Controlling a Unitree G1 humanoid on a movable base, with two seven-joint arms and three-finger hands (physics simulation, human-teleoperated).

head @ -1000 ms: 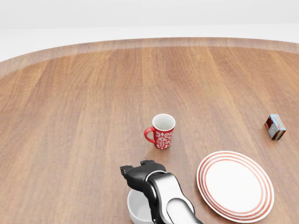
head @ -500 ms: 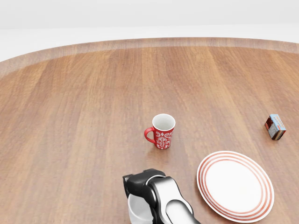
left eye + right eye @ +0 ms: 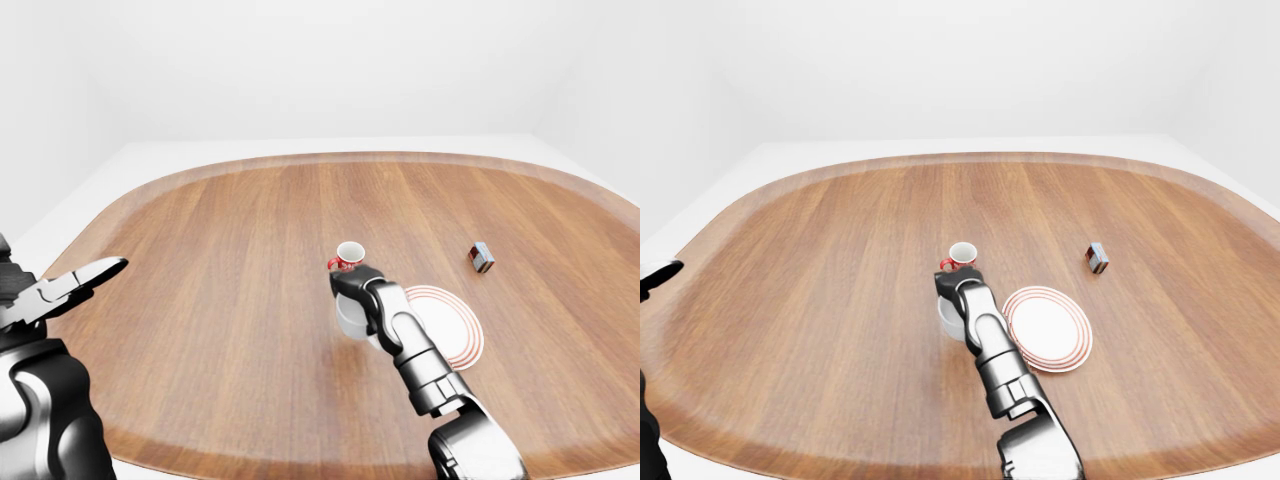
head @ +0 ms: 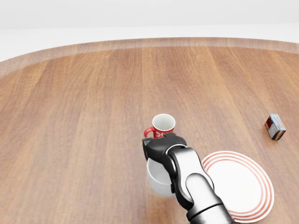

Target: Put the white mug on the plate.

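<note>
1. Fingers of the right hand (image 4: 161, 147), dark and three in number, are clenched round the upper part of the plain white ceramic mug (image 4: 158, 178); the mug hangs below the hand, apparently lifted clear of the brown wood-grain surface (image 4: 84, 116), though contact underneath cannot be confirmed.
2. Left hand (image 3: 70, 287) sits at the far left of the left-eye view, fingers spread and released, grasping nothing, well apart from everything.
3. White round plate with red concentric rim rings (image 4: 252, 186) lies at about 3 o'clock from the held mug in the head view, just beside it; the forearm covers the plate's near-left edge.
4. Red patterned mug with white interior (image 4: 162, 126) stands at 12 o'clock from the hand, just beside the knuckles. Judged risk: brushing it during the carry.
5. Small red-and-blue box (image 4: 275, 127) sits at roughly 2 o'clock, well apart, clear of the path.
6. Key relation: plate centre is to the right of the mug, so the right hand, already the nearer one, needs a sideways carry toward 3 o'clock, then a lowering. Mug axis appears upright, mouth up.
7. Judged stage: transport in hand, placement not yet done.
</note>
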